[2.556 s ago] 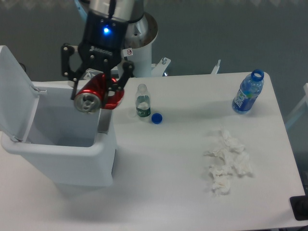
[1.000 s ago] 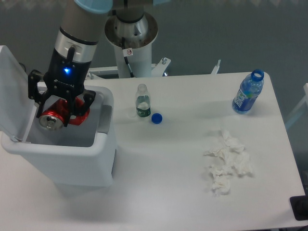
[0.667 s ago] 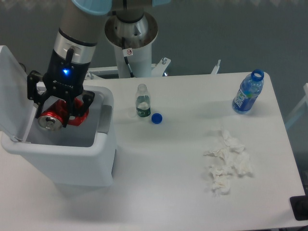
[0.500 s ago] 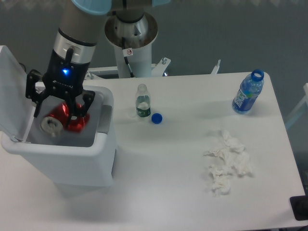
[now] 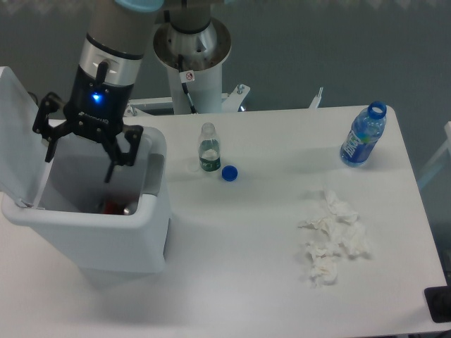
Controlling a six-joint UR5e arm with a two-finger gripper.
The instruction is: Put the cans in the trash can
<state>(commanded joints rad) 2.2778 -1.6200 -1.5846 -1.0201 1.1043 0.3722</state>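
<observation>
The white trash can [image 5: 84,236] stands at the table's left with its lid flipped up. A red can [image 5: 118,207] lies at the bottom of it, only partly visible behind the front wall. My gripper [image 5: 79,149] hangs above the bin's opening, fingers spread open and empty.
A small clear bottle [image 5: 208,148] stands uncapped just right of the bin, with a blue cap [image 5: 229,172] beside it. A blue-labelled bottle [image 5: 363,135] stands at the far right. Crumpled white tissues [image 5: 331,238] lie at the right front. The arm's base pedestal [image 5: 194,63] rises behind the table.
The gripper carried the red can left over the bin, opened its fingers and let it go. The can dropped to the bin's bottom and the gripper is now lower than before.
</observation>
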